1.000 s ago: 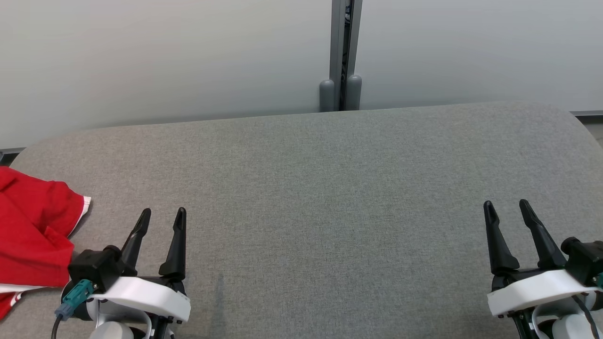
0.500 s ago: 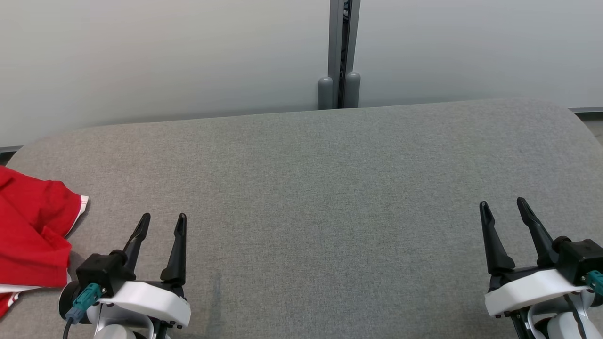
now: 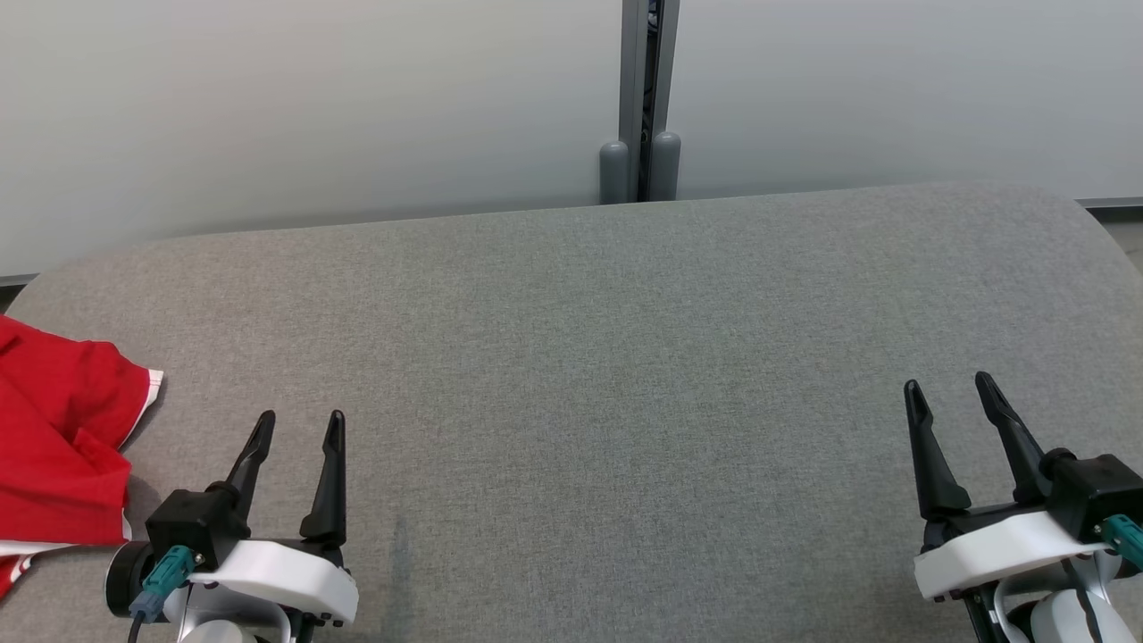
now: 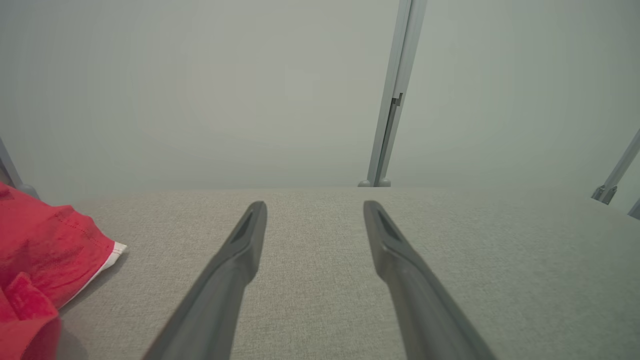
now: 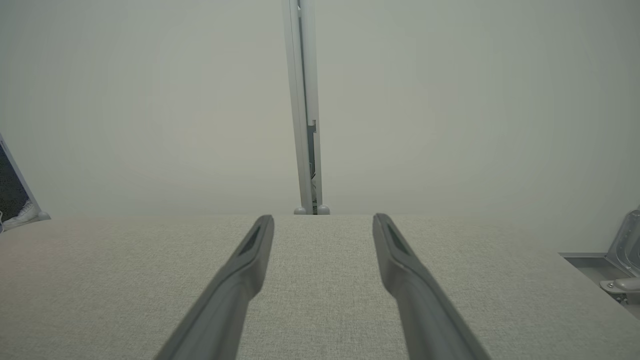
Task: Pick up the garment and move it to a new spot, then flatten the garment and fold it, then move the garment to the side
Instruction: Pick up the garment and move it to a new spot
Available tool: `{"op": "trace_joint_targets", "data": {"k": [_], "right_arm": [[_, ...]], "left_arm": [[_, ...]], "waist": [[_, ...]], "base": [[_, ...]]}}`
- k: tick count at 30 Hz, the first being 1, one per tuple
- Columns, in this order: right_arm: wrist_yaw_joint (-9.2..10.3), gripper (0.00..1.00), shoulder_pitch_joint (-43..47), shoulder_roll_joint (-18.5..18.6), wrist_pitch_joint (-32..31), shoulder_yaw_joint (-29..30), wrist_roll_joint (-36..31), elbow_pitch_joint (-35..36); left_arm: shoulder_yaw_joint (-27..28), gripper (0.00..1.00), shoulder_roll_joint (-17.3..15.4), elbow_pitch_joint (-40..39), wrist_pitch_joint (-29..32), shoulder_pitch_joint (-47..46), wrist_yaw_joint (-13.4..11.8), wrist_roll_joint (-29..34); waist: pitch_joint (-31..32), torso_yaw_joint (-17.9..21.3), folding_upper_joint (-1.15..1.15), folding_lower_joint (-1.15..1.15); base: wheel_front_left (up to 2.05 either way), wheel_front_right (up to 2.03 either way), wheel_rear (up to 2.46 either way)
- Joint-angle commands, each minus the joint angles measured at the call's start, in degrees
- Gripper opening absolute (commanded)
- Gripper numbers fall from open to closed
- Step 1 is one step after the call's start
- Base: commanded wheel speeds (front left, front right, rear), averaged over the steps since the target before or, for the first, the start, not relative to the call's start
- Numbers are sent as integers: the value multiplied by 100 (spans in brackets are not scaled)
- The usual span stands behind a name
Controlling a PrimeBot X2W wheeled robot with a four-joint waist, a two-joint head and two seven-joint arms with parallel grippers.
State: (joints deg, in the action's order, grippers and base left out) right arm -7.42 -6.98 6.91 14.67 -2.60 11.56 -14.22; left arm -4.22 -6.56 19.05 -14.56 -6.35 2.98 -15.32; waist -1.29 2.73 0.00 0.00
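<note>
Garment (image 3: pixel 54 438) lies apart, left of the released left hand (image 3: pixel 301 417); right hand (image 3: pixel 946 382) released too.

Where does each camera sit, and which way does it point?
Head view: on the head, looking forward and down at the grey table; left pincer and right pincer show at the bottom.
Left wrist view: on the left wrist, looking along its two fingers toward the wall.
Right wrist view: on the right wrist, likewise along its fingers.
Shared: head and left wrist views both show the red garment; all three show the post.
</note>
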Motion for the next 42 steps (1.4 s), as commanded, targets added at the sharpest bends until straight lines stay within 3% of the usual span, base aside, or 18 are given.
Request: {"op": "trace_joint_targets", "data": {"k": [1,16,34,42], "right_arm": [[-12,100,-83,27,44,-17,-39,-35],[-13,100,-82,65,62,-177,425,-85],[-13,100,-121,92,63,-111,228,-115],[-13,100,-150,127,62,-49,167,-75]], "left_arm": [[27,100,-29,19,-47,-95,-21,109],[122,100,9,22,-67,30,-101,-33],[107,100,-2,34,-67,-12,-139,-39],[144,100,-13,-3,-67,-156,-167,-56]], "waist": [[0,3,0,0],[-33,3,0,0],[-94,-22,0,0],[-180,-227,0,0]], "base": [[0,0,0],[0,0,0],[0,0,0],[0,0,0]]}}
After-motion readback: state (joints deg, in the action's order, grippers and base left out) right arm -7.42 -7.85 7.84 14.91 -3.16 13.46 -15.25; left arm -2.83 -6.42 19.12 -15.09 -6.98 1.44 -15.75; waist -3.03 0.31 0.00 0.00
